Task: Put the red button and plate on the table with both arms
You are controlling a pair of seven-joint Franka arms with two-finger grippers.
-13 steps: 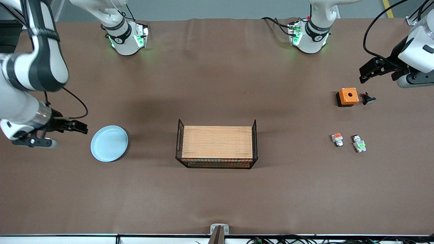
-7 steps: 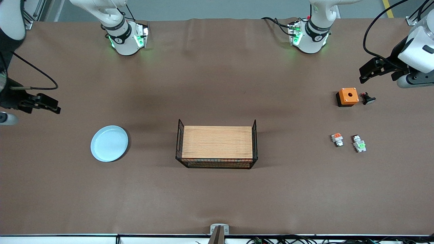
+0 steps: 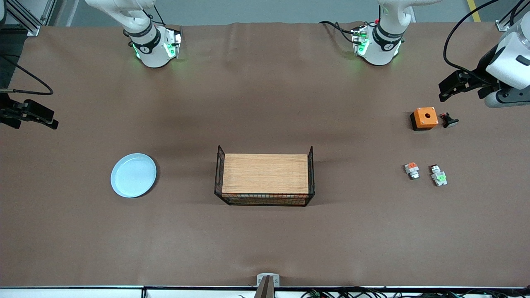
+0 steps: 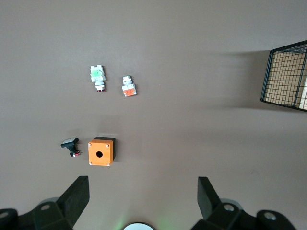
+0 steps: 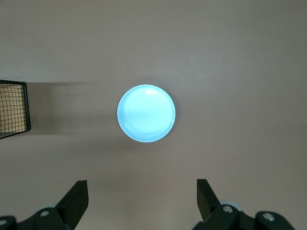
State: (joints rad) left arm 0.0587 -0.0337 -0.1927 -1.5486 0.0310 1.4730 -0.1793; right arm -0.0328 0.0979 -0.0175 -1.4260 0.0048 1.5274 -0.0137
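A plain matte brown sheet covers the surface [image 3: 265, 240], wrinkle-free except for a faint crease near my bases; a grey floor strip shows along the top edge of the front view. My left jaws [image 4: 141, 194] hang in the air over the left arm's end of the surface, spread wide and holding nothing. My right jaws [image 5: 141, 196] hang over the right arm's end, also spread wide and empty.

The plate [image 3: 133, 175] lies flat on the surface toward my right arm's end, round, pale blue, glossy, with a raised rim. A small white-grey block with a green patch rests toward my left arm's end, just beside a similar white piece with an orange patch [image 3: 411, 169]. Farther from the front camera sit an orange box [image 3: 425, 118] with a round hole and a black-stemmed button [image 3: 449, 120]. At the middle stands a black wire crate [image 3: 265, 176] with a wooden bottom.
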